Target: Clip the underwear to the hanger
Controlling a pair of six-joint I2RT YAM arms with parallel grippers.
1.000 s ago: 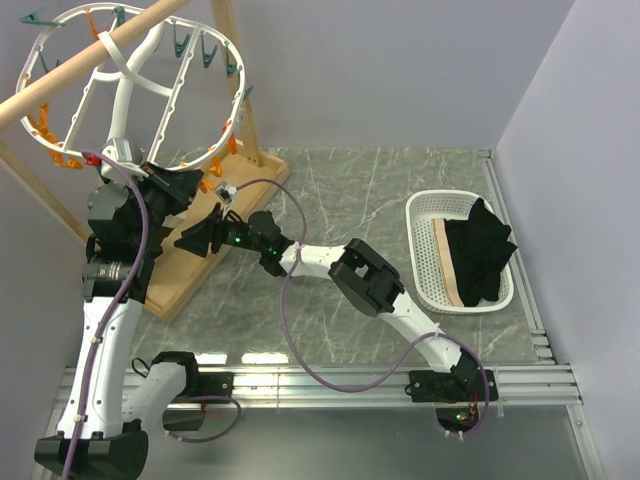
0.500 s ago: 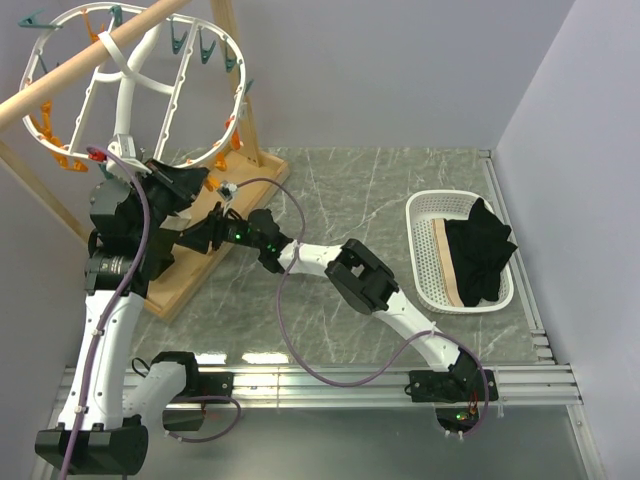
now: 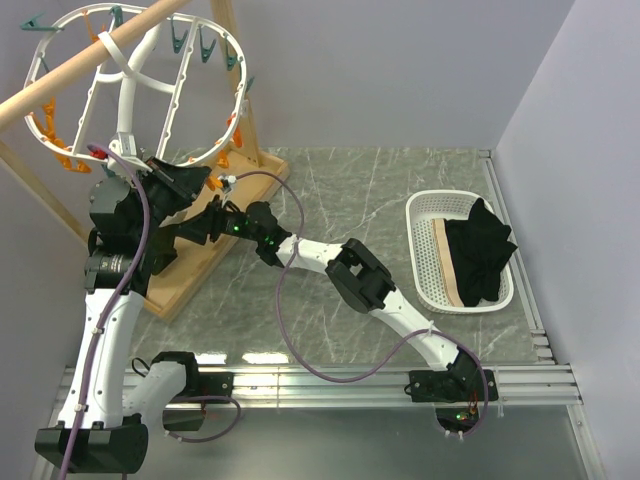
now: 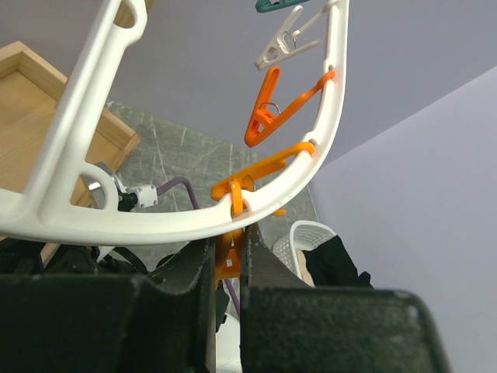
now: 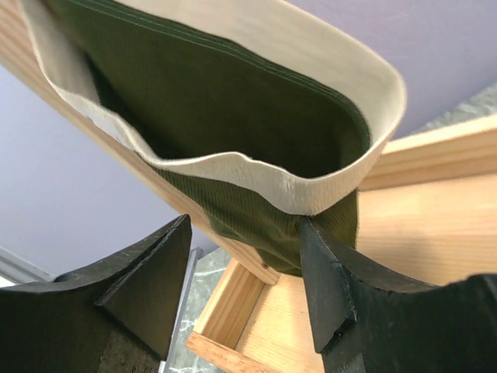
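The underwear (image 5: pixel 233 101) rises just beyond the right gripper (image 5: pixel 242 233). Its open, beige-lined band stands above the fingertips, and its lower olive part hangs behind the tip of one finger. The jaws stand wide apart with a gap left beside the cloth, so it is not pinched.

The left gripper (image 4: pixel 227 247) is clamped on an orange clothespin (image 4: pixel 227 264) hanging under the rim of the hanger (image 4: pixel 155 225), over the table's far-left corner.

Compared with a second ago, the right arm has reached further towards that corner. Its gripper is now close beside the left one, and the hanger has stayed put.
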